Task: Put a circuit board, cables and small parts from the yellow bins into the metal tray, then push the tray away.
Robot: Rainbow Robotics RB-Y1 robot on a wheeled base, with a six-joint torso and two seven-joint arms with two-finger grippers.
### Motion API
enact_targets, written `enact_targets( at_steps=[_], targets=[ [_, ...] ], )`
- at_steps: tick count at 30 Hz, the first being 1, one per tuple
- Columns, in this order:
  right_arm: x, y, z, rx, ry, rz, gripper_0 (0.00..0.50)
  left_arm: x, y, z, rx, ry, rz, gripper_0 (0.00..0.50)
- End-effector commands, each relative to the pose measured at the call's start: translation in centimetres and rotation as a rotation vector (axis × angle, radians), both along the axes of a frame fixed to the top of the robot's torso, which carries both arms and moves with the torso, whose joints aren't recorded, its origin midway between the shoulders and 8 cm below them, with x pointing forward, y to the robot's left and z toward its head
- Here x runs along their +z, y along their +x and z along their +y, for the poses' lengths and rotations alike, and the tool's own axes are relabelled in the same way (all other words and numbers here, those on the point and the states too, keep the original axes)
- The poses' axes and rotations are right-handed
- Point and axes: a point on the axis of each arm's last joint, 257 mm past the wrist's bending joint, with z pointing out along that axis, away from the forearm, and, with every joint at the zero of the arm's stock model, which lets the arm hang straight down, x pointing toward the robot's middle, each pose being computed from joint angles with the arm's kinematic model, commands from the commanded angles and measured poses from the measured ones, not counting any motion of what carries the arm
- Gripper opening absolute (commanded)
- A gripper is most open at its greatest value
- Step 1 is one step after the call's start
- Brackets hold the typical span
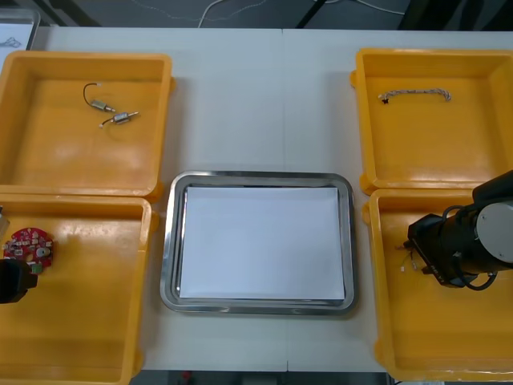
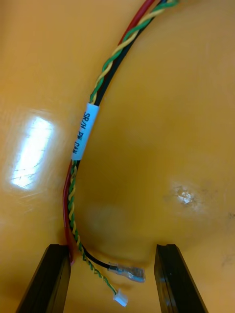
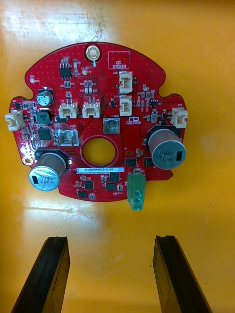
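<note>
A round red circuit board lies flat on the floor of the near left yellow bin. My left gripper hovers open just short of it, nothing between its fingers. In the front view the board sits by the bin's left wall, with the left gripper beside it. My right gripper stands open low in the near right bin. The end of a red and yellow cable with a white label lies between its fingers, close to one finger. The metal tray is white inside.
The far left bin holds two small metal parts with thin wires. A twisted cable lies in the far right bin. The right arm hangs over the near right bin. Bare table lies beyond the tray.
</note>
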Motion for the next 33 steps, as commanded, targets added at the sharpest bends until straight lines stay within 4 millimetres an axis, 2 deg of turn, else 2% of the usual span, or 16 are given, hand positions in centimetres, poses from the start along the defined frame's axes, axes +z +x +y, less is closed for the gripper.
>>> enact_targets(
  at_steps=[1, 7, 8, 9, 10, 11, 14, 24, 28, 33],
  targets=[
    [0.4, 1.3, 1.4, -0.028, 0.02, -0.016, 0.5, 0.3, 1.2, -1.4, -0.08, 0.013, -0.008, 0.5],
    [0.1, 1.6, 1.8, -0.02, 0.016, -0.007, 0.495, 0.5, 2.2, -1.8, -0.076, 0.011, -0.017, 0.5],
    [0.1, 1.7, 1.9, -0.018, 0.016, -0.007, 0.419, 0.4, 2.3, -1.8, -0.077, 0.012, -0.017, 0.5],
    [0.2, 1.7, 1.9, -0.018, 0.016, -0.009, 0.37, 0.3, 2.3, -1.9, -0.077, 0.01, -0.015, 0.5],
    [0.3, 1.8, 1.9, -0.017, 0.016, -0.01, 0.246, 0.3, 2.5, -1.8, -0.078, 0.012, -0.017, 0.5],
    [0.3, 1.8, 1.9, -0.016, 0.016, -0.012, 0.152, 0.3, 2.6, -1.8, -0.079, 0.013, -0.018, 0.5],
    [0.4, 1.8, 2.1, -0.014, 0.019, -0.009, 0.001, 0.2, 2.9, -1.8, -0.085, 0.024, -0.023, 0.5],
    [1.7, 1.9, 1.7, 0.0, 0.0, -0.002, 0.0, -0.3, 3.4, -1.5, -0.085, 0.046, -0.032, 0.5],
    [3.1, 0.9, 1.2, 0.017, -0.025, 0.011, 0.0, -0.6, 3.7, -1.6, -0.078, 0.046, -0.04, 0.5],
    [3.6, -0.6, 0.7, 0.028, -0.04, 0.029, 0.0, -0.5, 4.0, -1.5, -0.072, 0.052, -0.047, 0.5]
  ],
)
